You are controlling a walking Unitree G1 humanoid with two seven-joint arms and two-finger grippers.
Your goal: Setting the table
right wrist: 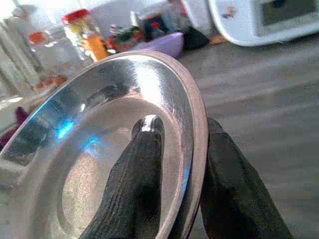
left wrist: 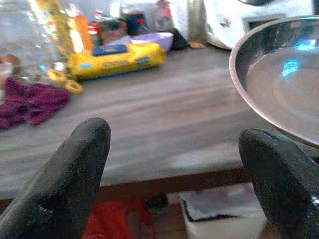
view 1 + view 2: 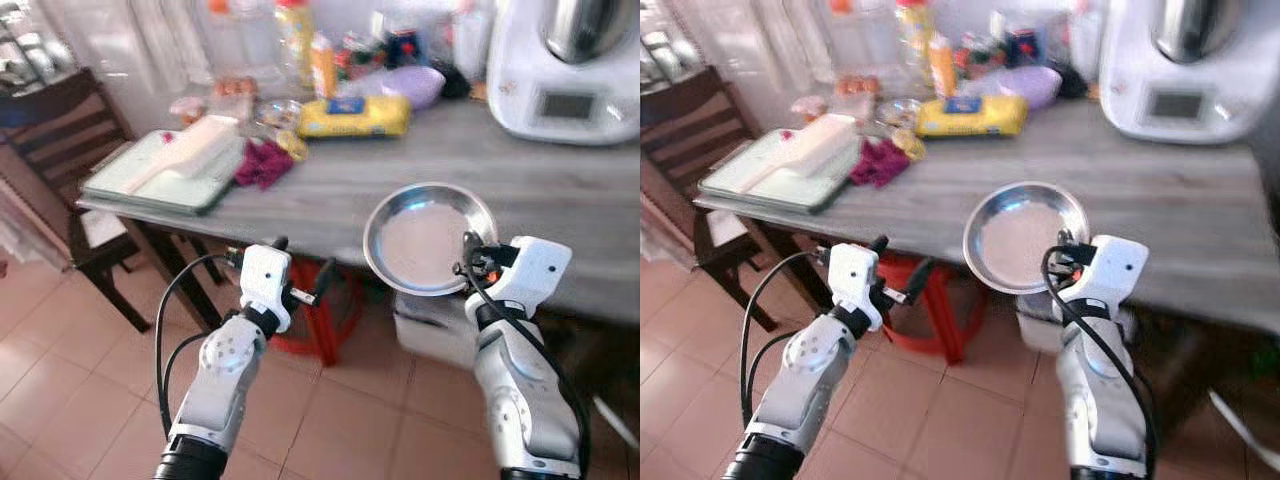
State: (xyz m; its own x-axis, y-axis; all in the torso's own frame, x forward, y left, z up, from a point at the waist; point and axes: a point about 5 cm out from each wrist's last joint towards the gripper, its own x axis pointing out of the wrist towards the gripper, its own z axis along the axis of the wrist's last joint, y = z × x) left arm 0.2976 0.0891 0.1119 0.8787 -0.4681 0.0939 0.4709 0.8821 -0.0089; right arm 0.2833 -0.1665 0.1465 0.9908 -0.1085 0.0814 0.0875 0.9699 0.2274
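A round steel plate (image 3: 425,235) hangs tilted over the near edge of the grey wooden table (image 3: 560,200). My right gripper (image 3: 470,258) is shut on the plate's right rim, one finger (image 1: 142,184) inside the dish and the other behind it. My left gripper (image 3: 300,270) is open and holds nothing, a little above and in front of the table edge, to the left of the plate. Through its wide-apart fingers (image 2: 70,184) I see the table top and the plate's rim (image 2: 259,99).
A white kitchen machine (image 3: 565,70) stands at the back right. A yellow packet (image 3: 352,116), a purple bowl (image 3: 412,85), bottles, a maroon cloth (image 3: 262,162) and a green tray (image 3: 165,175) fill the back left. A dark chair (image 3: 70,160) stands left; a red stool (image 3: 320,320) under the table.
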